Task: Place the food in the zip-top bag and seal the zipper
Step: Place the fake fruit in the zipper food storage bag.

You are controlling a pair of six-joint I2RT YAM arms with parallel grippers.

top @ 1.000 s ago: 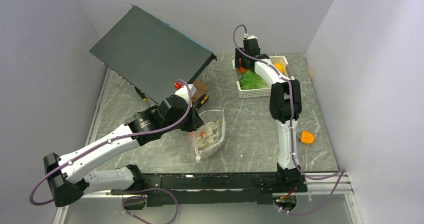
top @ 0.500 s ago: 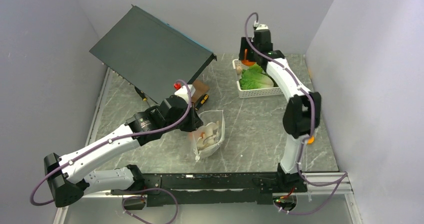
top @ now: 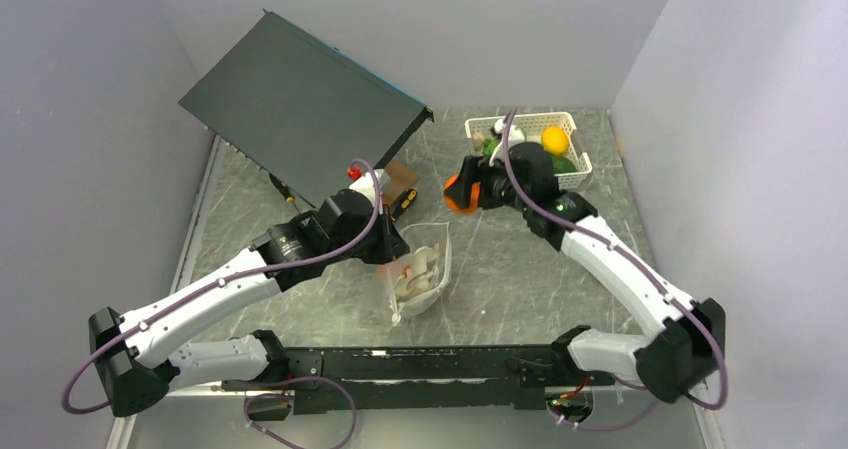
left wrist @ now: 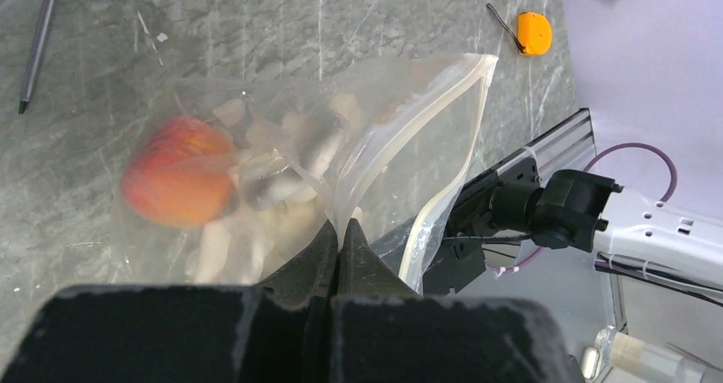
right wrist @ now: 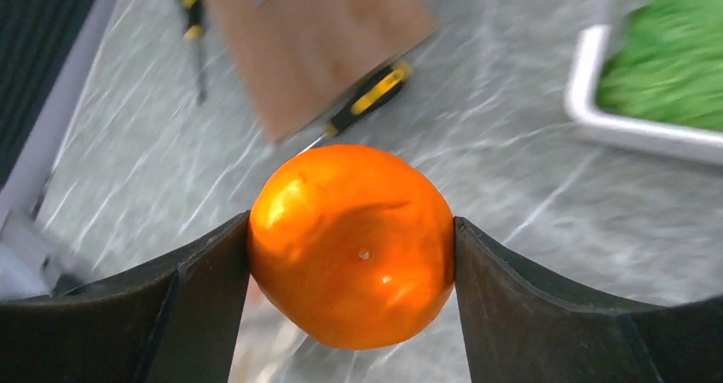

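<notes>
Right gripper [top: 462, 195]: fingers clamped on round orange [right wrist: 351, 246], one pad on each side; skin glossy, slightly dimpled. Held over table [top: 500, 259], between white basket [top: 530, 118] and zip-top bag [left wrist: 401, 118]. Left gripper [left wrist: 338, 238] pinched closed on bag's rim; peach [left wrist: 175, 174] inside.

In the top view the left gripper [left wrist: 341, 234] is visible at the rim of the zip-top bag [top: 432, 259]. Through the cloudy plastic, the pale pieces [left wrist: 290, 174] beside the peach [left wrist: 175, 178] cannot be identified. In the right wrist view the white basket [right wrist: 631, 131] is cut off by the right edge; its green contents [right wrist: 673, 67] and the screwdriver [right wrist: 375, 93] are blurred, and the orange [right wrist: 351, 245] blocks the table [right wrist: 529, 187] beyond.
</notes>
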